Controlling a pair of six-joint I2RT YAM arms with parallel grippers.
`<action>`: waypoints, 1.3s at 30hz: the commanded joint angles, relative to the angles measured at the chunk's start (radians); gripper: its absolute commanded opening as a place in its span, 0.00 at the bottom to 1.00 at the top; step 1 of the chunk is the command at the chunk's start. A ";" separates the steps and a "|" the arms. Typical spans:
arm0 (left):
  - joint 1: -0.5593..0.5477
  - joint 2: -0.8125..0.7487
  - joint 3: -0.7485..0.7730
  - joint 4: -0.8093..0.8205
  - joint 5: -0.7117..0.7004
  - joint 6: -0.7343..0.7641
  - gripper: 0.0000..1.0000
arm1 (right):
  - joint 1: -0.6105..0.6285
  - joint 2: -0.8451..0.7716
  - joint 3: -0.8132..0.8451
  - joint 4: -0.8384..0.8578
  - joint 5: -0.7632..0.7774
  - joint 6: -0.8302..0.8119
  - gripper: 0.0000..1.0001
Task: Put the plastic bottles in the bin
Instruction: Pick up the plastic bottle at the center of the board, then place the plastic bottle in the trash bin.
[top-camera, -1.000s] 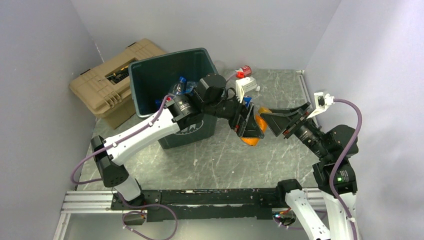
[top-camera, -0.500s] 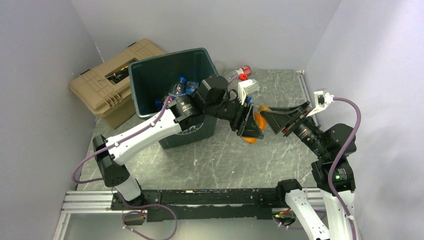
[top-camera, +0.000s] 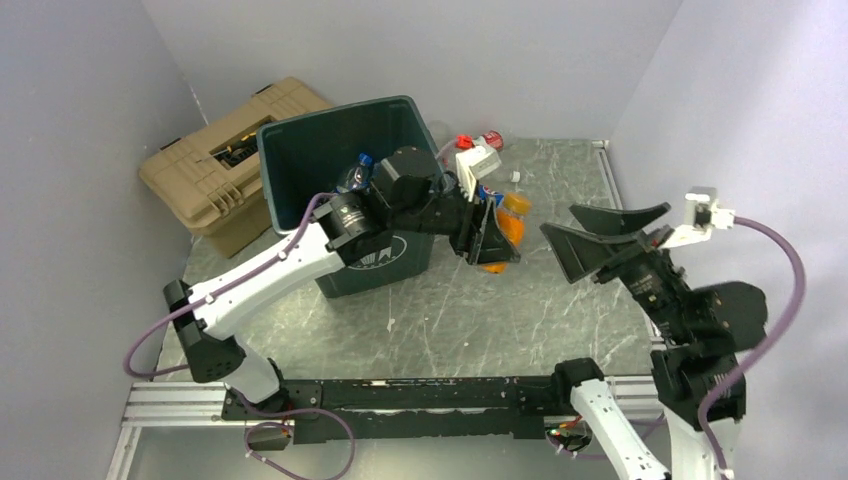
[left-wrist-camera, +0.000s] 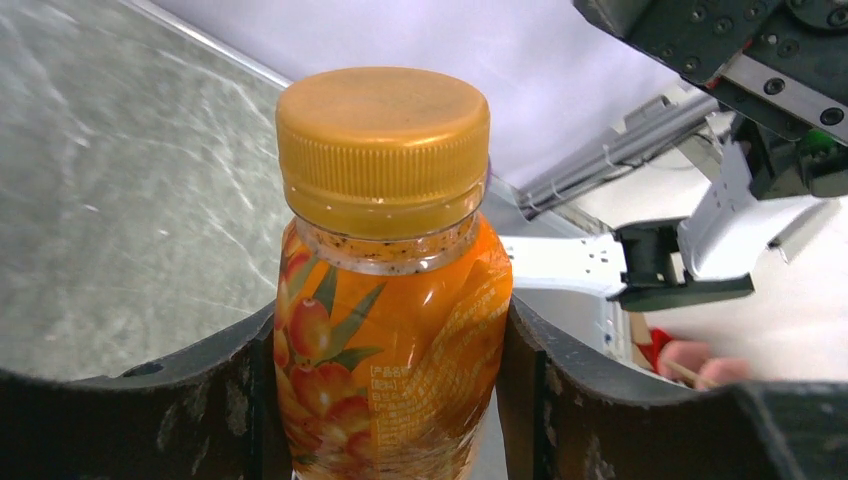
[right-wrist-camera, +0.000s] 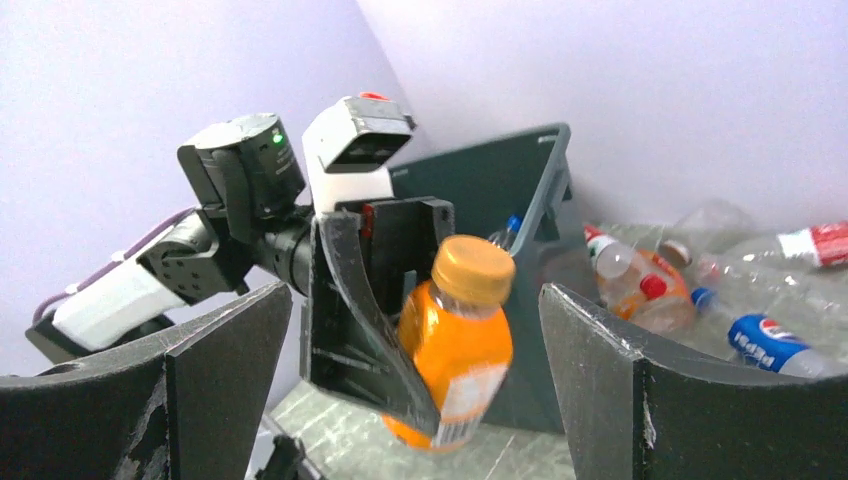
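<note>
Withdrawn rightward, the right jaws have released the gold-capped orange bottle (top-camera: 511, 222).

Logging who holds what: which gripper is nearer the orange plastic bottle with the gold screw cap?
Left. The left gripper clamps the orange bottle by its body between its fingers. The right gripper stands open and apart from it, off to the bottle's right in the top view.

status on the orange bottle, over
Left tool shut on orange bottle, right tool open and apart. Bottle beside bin, not yet in. No obstruction seen.
</note>
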 joint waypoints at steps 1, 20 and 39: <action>0.036 -0.110 0.099 -0.044 -0.185 0.094 0.00 | 0.015 -0.053 0.052 -0.017 0.149 -0.008 1.00; 0.306 -0.265 0.086 -0.198 -0.900 0.415 0.00 | 0.027 -0.213 -0.420 -0.011 0.445 0.005 1.00; 0.598 -0.181 0.021 -0.178 -0.601 0.222 0.00 | 0.057 -0.156 -0.538 -0.059 0.632 0.200 1.00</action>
